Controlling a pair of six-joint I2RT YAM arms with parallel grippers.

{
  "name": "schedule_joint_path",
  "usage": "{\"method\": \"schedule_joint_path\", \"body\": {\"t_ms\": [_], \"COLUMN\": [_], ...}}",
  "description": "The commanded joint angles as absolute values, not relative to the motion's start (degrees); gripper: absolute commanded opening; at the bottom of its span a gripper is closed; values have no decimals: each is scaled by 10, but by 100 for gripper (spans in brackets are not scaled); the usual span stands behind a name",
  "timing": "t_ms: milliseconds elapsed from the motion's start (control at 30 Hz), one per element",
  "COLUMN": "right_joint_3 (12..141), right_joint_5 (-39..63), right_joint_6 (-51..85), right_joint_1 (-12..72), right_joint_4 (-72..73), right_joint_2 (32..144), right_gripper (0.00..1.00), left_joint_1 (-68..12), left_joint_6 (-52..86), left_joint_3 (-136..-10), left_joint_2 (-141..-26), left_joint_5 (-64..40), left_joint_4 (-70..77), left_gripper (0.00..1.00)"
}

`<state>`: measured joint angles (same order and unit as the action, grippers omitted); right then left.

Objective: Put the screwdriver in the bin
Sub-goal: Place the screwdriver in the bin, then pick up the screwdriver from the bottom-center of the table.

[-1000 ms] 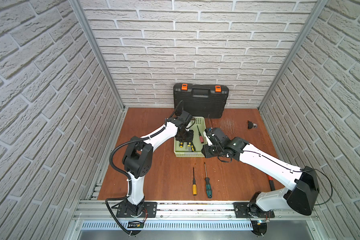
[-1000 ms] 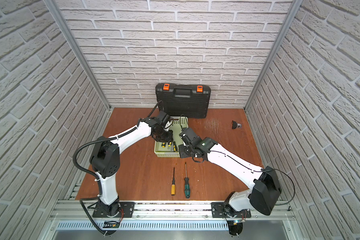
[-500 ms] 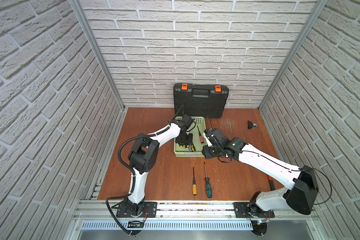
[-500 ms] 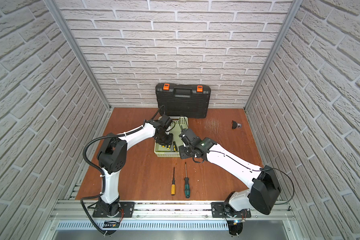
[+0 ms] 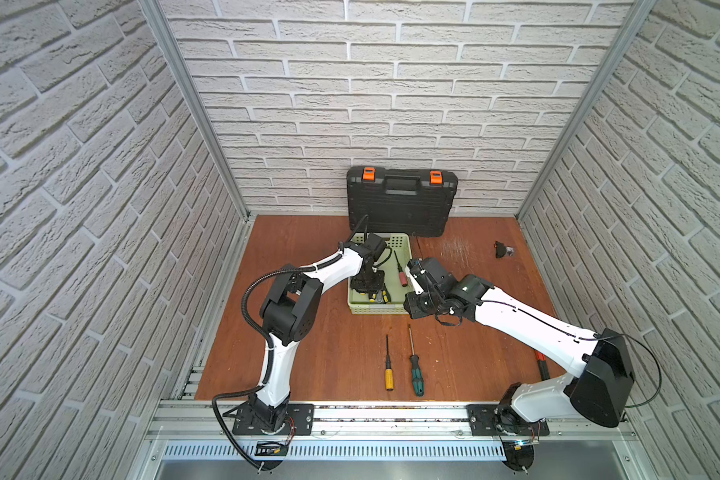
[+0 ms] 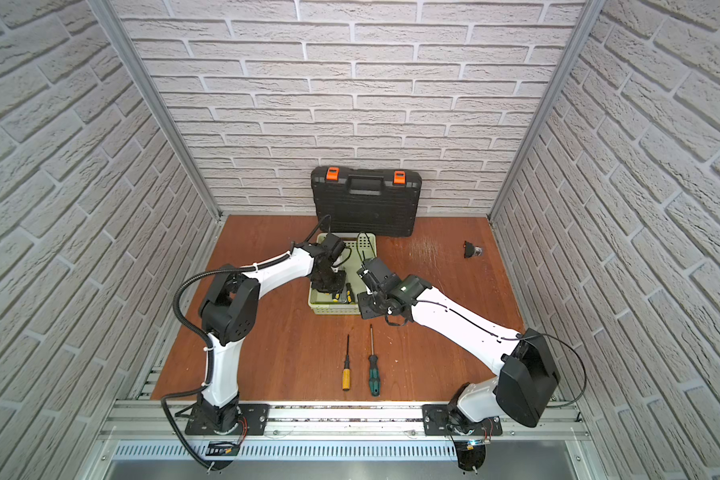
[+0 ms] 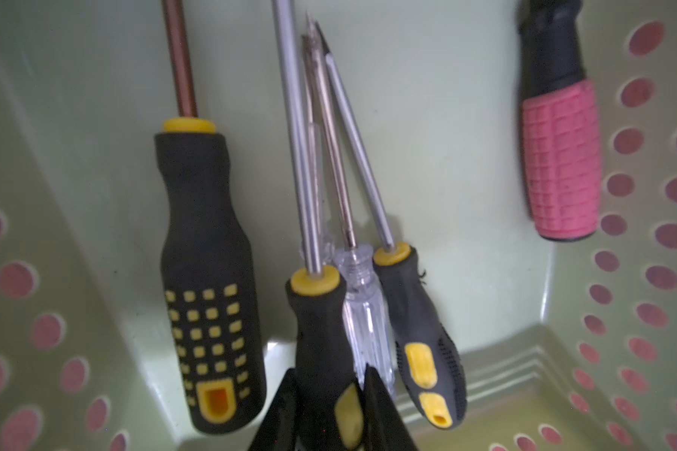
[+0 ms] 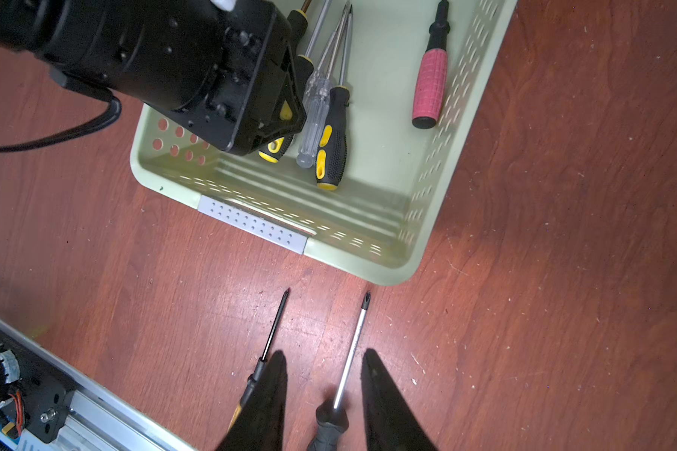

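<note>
The pale green bin [image 5: 377, 309] [image 6: 333, 308] stands mid-table. My left gripper [image 5: 366, 286] [image 7: 331, 375] reaches down inside it, shut on the handle of a black-and-yellow screwdriver [image 7: 317, 332] [image 8: 274, 150]. Around it on the bin floor [image 7: 427, 136] lie a fat black-and-yellow screwdriver [image 7: 208, 273], a clear-handled one [image 7: 362, 312], another black-and-yellow one [image 7: 423, 332] and a pink-handled one [image 7: 559, 156]. My right gripper [image 5: 414, 309] [image 8: 323, 354] hovers open just outside the bin's near right corner. Below it a green screwdriver [image 5: 415, 370] [image 8: 329, 425] and an orange one [image 5: 388, 374] [image 8: 268, 339] lie on the table.
A black toolcase [image 5: 402, 203] with orange latches leans against the back wall behind the bin. A small black part [image 5: 501, 249] lies at the back right. A red-and-black tool [image 5: 541, 365] lies under my right arm. Brick walls close in three sides.
My left gripper has sunk deeper into the bin toward its near end, with the screwdriver in it, and its elbow has swung right. The right arm has barely moved.
</note>
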<state>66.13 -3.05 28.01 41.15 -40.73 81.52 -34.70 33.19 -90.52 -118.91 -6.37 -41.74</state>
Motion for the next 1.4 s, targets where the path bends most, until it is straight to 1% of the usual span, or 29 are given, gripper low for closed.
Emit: {"method": "schedule_joint_path", "body": {"t_ms": [0,100,267,567,767,967,1133,1367], "right_joint_3": [677,678,675,667,641,580,537,513], "right_joint_5": [-39,-37,-34,-51,-74,-78,-79,-85], "right_joint_6": [274,277,283,304,337,397,447,500], "right_joint_1": [415,415,415,427,460,495,537,568], "right_joint_4": [-417,-413,-413,-440,-471,-475,-451,-428], "right_joint_2": [816,813,810,787,760,750,776,836], "right_gripper": [34,35,34,35,38,41,46,51], "left_joint_1": [-346,-345,-346,-345,-345,-346,-348,-348], "left_joint_6": [335,337,337,328,329,349,373,409], "left_joint_3": [-899,-893,-887,-871,-833,-732,-646,-570], "left_joint_2": [-1186,-1172,-1156,-1069,-988,-883,-791,-695], "left_joint_5": [-54,-54,-60,-58,-52,-48,-26,20], "left_joint_4": [-408,-400,-400,-405,-403,-357,-331,-344], "left_gripper": [28,33,34,48,50,51,51,51]}}
